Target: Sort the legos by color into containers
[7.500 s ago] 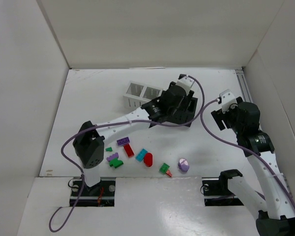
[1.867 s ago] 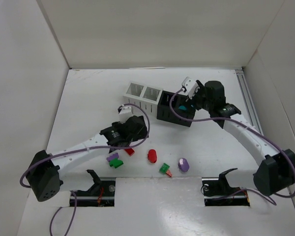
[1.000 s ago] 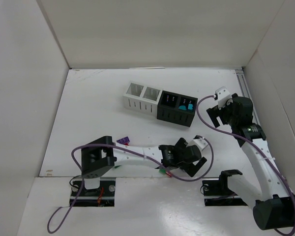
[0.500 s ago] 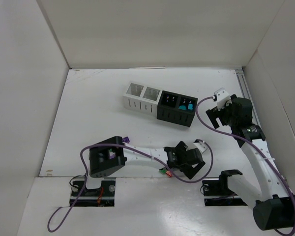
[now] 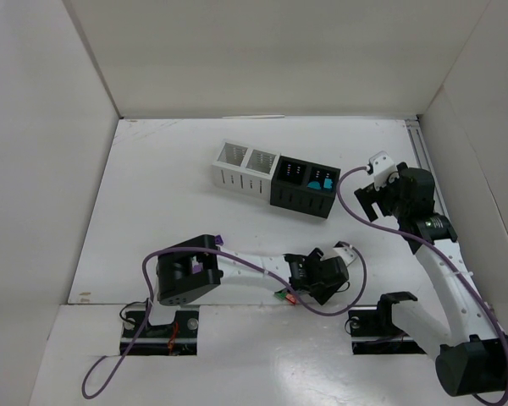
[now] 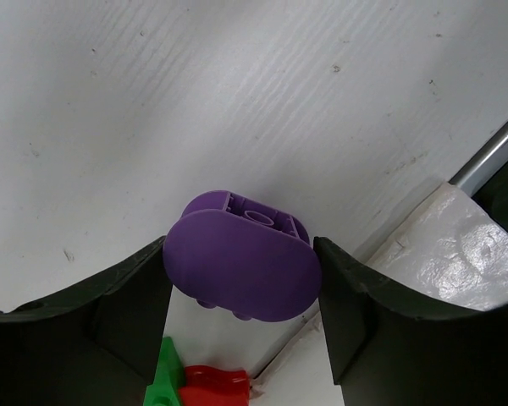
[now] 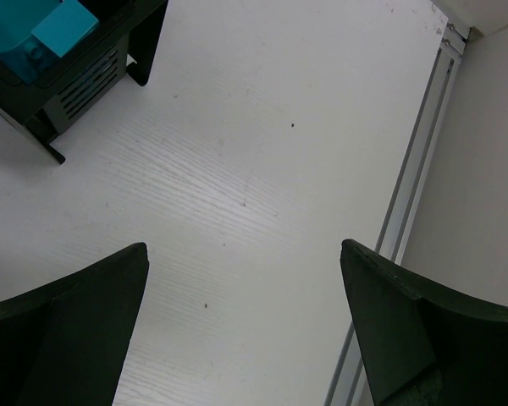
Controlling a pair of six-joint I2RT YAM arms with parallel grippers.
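Top external: fixed above and behind the arm bases, facing steeply down, covering the whole table (image 5: 152, 186) to the back wall. Left wrist: very close, facing down at the near table edge, a purple oval lego (image 6: 241, 271) filling centre frame. Right wrist: higher, facing down beside the side rail (image 7: 416, 144). Its corner (upper left only) shares with the overhead the black container (image 7: 85, 80) holding teal legos (image 7: 34, 34).

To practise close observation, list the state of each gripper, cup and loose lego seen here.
Left gripper: shut on purple oval lego.
Right gripper: open, empty.
End black cup: holds teal legos.
White cups: look empty.
Green lego, red lego: lying on table.
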